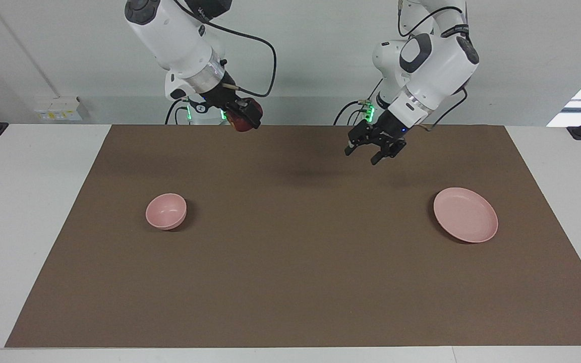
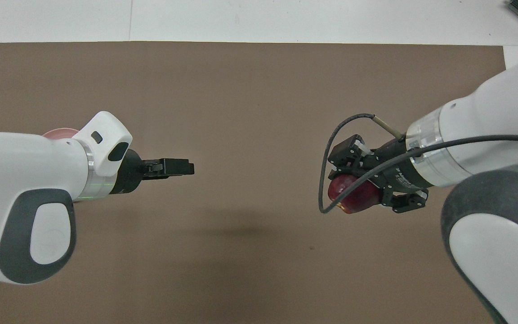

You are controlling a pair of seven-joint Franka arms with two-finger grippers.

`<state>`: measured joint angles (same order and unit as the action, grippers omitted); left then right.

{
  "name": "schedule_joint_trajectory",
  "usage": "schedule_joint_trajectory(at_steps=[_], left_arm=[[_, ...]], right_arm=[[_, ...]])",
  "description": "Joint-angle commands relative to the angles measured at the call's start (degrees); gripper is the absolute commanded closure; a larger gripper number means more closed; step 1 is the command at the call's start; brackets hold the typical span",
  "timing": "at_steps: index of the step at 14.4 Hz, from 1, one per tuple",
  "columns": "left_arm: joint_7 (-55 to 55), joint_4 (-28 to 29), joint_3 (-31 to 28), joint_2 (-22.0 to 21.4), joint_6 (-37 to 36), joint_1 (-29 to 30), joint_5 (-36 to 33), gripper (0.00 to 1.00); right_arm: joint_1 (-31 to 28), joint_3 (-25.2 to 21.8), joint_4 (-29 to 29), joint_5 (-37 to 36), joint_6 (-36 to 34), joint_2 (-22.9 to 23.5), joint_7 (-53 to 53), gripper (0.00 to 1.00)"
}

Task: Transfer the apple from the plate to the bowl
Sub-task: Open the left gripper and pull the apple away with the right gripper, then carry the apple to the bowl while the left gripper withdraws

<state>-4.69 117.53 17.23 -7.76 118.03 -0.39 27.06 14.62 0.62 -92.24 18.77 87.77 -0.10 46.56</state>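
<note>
Faint white lettering runs along the right gripper (image 2: 353, 180) body at about 3 o'clock in the overhead view; illegible. No other text, labels or numbers legible.

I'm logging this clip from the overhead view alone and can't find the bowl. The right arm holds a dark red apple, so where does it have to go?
Observer: The small, deep, pale pink bowl stands empty on the brown mat, toward the right arm's end of the table. That arm hides it from you.
Operator: Is the apple above it yet?
Observer: No. The right gripper holds the small dark red apple high over the mat, not over the bowl.
Operator: And the plate?
Observer: The flat, round, pale pink plate lies empty toward the left arm's end.
Operator: Left arm busy?
Observer: Yes, the left gripper is moving above the mat with its jaws open.
</note>
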Motion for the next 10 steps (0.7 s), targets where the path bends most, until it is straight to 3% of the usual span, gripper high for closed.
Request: schedule_joint_trajectory(at_steps=[1,4,5,8,10], left_arm=[[-0.4,-8.2,-3.5,4.3,-9.7,-0.5,-12.8,0.00],[-0.2,-16.7,-6.1,7.1,-16.2,-0.6,-23.8,0.00],[-0.1,-19.9,-7.0,7.3,-19.3,-0.6,-24.4,0.00],[0.7,-28.1,-12.5,7.2,-29.2,-2.9,-24.6,0.00],[2.4,-31.1,-14.2,7.1,-34.9,-3.7,-24.6,0.00]], right_arm=[[-3.0,0.1,-3.1,-5.1,2.0,-1.0,-14.4,1.00],[-10.0,0.1,-7.1,-7.9,6.6,-0.9,-37.8,1.00],[-11.0,0.1,-7.8,-10.1,8.2,-0.1,-42.2,1.00],[-12.2,0.1,-13.3,-11.0,16.9,3.1,-46.1,1.00],[-12.4,0.1,-14.4,-13.8,18.7,5.6,-48.0,1.00]])
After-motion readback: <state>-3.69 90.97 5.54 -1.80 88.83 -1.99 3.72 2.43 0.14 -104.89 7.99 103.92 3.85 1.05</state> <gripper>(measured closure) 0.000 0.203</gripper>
